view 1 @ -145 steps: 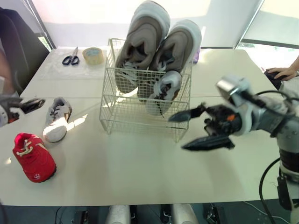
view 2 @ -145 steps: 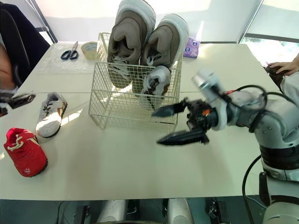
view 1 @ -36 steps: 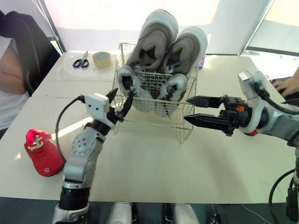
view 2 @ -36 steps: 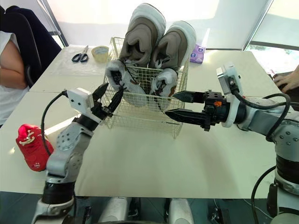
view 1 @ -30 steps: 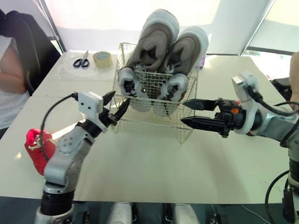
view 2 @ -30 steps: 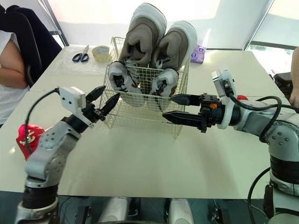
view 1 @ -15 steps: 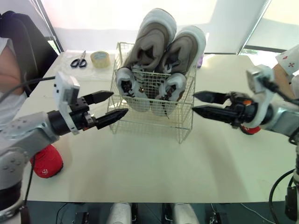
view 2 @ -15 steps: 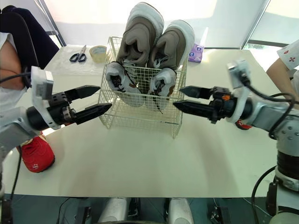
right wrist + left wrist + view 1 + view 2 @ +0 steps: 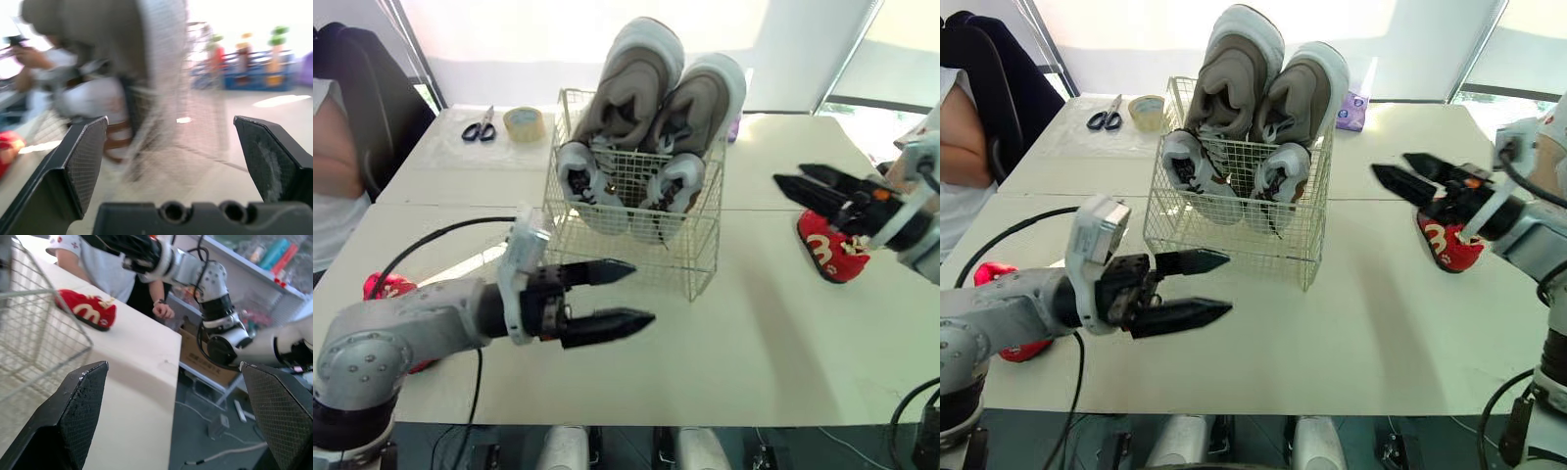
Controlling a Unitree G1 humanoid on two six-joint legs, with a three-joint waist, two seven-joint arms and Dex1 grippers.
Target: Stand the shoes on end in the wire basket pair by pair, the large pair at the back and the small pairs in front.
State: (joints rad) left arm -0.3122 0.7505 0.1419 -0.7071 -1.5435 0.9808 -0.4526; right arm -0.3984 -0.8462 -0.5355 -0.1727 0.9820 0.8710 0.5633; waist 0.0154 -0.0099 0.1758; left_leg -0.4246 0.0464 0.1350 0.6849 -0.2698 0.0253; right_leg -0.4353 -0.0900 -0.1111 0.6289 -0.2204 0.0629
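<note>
From the head we see the basket (image 9: 636, 245) on the table (image 9: 754, 333), the large pair (image 9: 651, 83) at its back and a grey pair (image 9: 626, 181) in front; our left gripper (image 9: 643, 292) gapes before it; our right gripper (image 9: 788, 175) gapes beside the right red shoe (image 9: 827, 250); the left red shoe (image 9: 386, 287) lies far left; the left wrist shows the fingers (image 9: 73, 406) apart beside the basket's corner; the right wrist faces the basket, also spread.

Left arm (image 9: 382, 338): rounded silver-grey shell, black band at the wrist.
Wrist box (image 9: 523, 257): white, rectangular.
Left cable (image 9: 460, 225): black, thin, looped.
Left gripper (image 9: 641, 292): two black tapered fingers; pads (image 9: 78, 416) cross-hatched.
Right gripper (image 9: 787, 173): black, pointed fingers; base bar (image 9: 198, 211) has two round holes.
Right arm (image 9: 1542, 245): grey shell.
</note>
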